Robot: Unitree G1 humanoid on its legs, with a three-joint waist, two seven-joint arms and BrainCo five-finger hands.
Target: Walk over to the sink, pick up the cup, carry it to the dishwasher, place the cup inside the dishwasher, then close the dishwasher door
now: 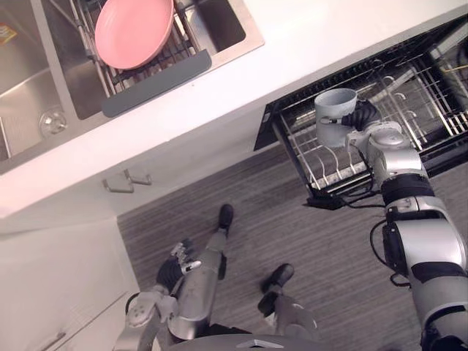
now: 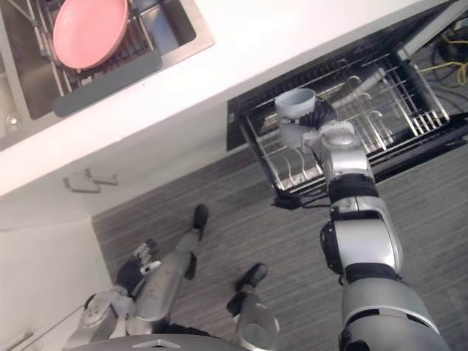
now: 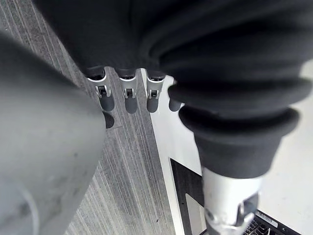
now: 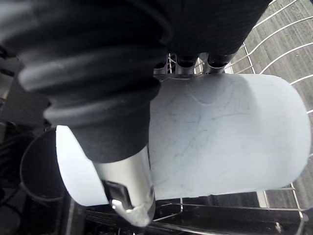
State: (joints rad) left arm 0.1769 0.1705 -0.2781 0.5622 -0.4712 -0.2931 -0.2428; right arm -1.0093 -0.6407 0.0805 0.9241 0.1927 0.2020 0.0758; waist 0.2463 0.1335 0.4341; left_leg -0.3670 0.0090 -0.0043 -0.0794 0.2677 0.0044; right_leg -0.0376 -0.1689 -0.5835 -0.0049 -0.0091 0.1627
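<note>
A light grey cup (image 1: 333,115) hangs upright over the front left part of the pulled-out dishwasher rack (image 1: 409,88), its dark mouth facing up. My right hand (image 1: 363,119) is shut on the cup from the side; in the right wrist view the fingers (image 4: 195,66) curl over the cup (image 4: 230,132) and the thumb crosses its near wall, with white rack wires behind. My left hand (image 1: 178,265) hangs low beside me over the floor, its fingers (image 3: 127,95) relaxed and holding nothing.
A steel sink (image 1: 66,66) in the white counter (image 1: 292,51) holds a pink plate (image 1: 134,31) on a wire drainer. A cabinet handle (image 1: 128,181) sits below the counter. The rack's front edge (image 1: 322,199) juts over the grey plank floor (image 1: 292,241).
</note>
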